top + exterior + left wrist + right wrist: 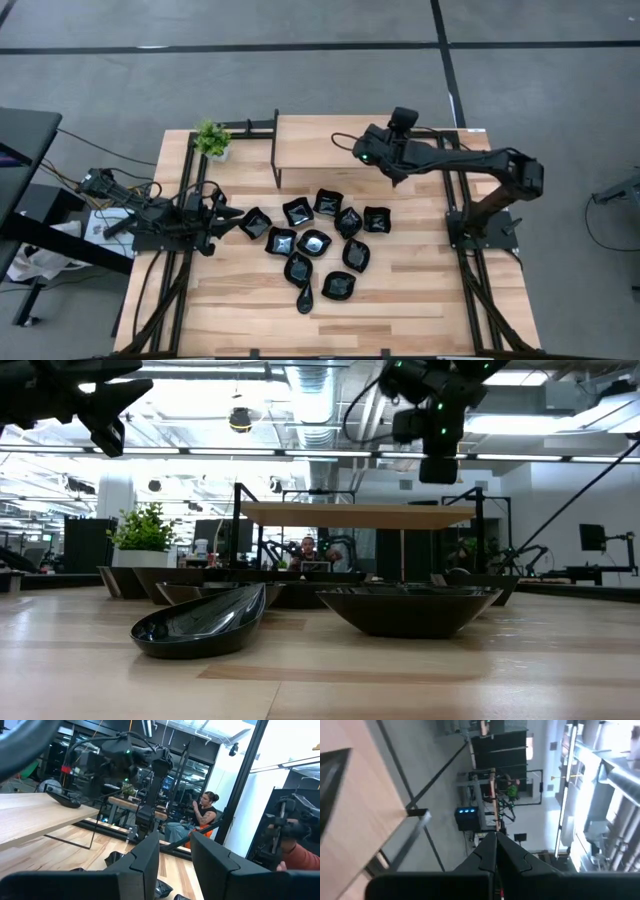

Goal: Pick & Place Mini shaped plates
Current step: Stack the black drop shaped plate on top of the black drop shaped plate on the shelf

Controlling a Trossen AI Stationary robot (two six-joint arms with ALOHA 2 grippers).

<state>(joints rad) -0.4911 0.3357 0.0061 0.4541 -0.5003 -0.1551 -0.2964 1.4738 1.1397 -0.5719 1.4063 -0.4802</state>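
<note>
Your room's a big open lab: grey floor with dark tape lines around the table, exposed pipes and strip lights overhead, glass walls and other rigs further back. From the left wrist view you can see a person (204,812) sitting beyond the table, and a sleeve in orange at the edge.

The table (420,290) is pale wood planks on a black frame. At 12 o'clock on it there's a raised wooden shelf (320,140) on thin black legs, and a small green potted plant (211,139) sits at about 10 o'clock, near the shelf's corner.

One mini shaped plate is on the shelf; the rest are all bunched together dead centre, glossy black, some touching, with one leaf-shaped plate (304,296) trailing off at 6 o'clock of the pile. From the low view that leaf one is closest, next to a wider bowl-like one.

Your left gripper (226,221) is at 9 o'clock, up off the wood just beside the pile's edge, fingers (145,865) apart with a gap and nothing between them. Your right gripper (364,156) hangs high at about 1 o'clock over the shelf's end, fingers pressed together, empty.
</note>
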